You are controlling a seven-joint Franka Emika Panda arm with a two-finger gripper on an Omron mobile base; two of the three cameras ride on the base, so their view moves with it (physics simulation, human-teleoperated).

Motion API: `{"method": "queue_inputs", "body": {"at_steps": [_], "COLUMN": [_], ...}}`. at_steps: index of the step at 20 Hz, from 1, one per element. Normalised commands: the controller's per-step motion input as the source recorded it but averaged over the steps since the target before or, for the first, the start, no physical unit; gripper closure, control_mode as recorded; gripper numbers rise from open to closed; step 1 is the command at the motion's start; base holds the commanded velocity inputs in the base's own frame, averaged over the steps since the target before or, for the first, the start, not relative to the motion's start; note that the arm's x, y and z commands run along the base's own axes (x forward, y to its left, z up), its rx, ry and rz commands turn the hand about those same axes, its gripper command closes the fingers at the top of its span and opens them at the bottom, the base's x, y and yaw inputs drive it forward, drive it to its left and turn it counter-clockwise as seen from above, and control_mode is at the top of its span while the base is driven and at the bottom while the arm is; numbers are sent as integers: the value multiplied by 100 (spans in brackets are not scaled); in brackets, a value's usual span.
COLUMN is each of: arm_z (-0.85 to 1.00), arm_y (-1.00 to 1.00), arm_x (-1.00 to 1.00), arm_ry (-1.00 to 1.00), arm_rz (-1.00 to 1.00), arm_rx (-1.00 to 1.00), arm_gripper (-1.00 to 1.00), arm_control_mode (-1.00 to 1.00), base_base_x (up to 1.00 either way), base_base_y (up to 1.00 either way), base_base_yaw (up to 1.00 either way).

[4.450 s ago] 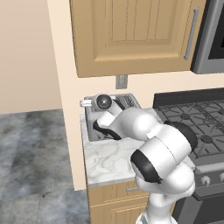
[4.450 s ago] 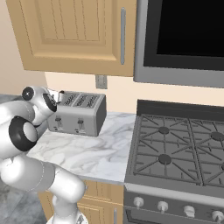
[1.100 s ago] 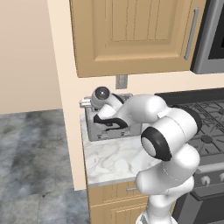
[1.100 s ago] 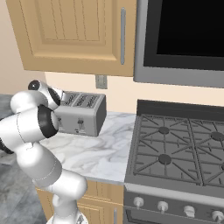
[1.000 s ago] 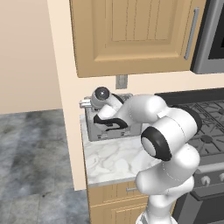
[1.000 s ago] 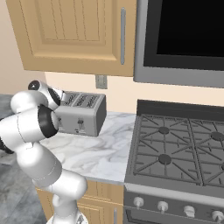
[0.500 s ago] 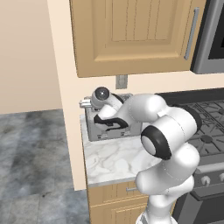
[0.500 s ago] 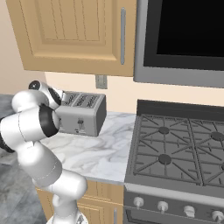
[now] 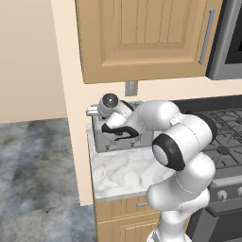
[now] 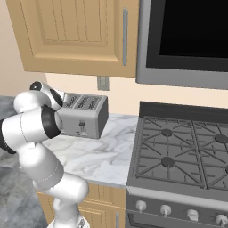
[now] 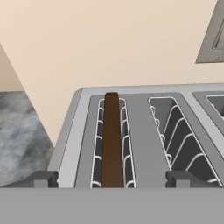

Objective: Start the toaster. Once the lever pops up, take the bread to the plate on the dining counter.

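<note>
One bread [image 11: 112, 140] slice edge-on in toaster [image 11: 144, 131] slot (face hidden) — gripper [image 11: 112, 178] spread wide, straddling it.

A small marble worktop [image 10: 93, 153] fills the lower left of the right base view, topping wooden cabinets. The grey toaster [image 10: 84, 116] stands directly on it, at its back edge by the wall.

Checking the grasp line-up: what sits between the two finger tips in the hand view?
The bread, edge-on in the toaster slot, sits between the open gripper tips in the hand view.
</note>
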Motion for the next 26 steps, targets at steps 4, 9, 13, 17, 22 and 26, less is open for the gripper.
{"method": "queue_inputs", "body": {"at_steps": [4, 9, 13, 17, 22, 26], "arm_z": [0, 0, 0, 0, 0, 0], "arm_y": [0, 0, 0, 0, 0, 0], "arm_x": [1, 0, 0, 0, 0, 0], "arm_ry": [0, 0, 0, 0, 0, 0], "arm_rz": [0, 0, 0, 0, 0, 0], "arm_rx": [0, 0, 0, 0, 0, 0], "arm_gripper": [100, 100, 100, 100, 100, 100], "arm_control_mode": [-100, -100, -100, -100, -100, -100], "base_base_x": [0, 0, 0, 0, 0, 0], "base_base_y": [0, 0, 0, 0, 0, 0], "base_base_yaw": [0, 0, 0, 0, 0, 0]}}
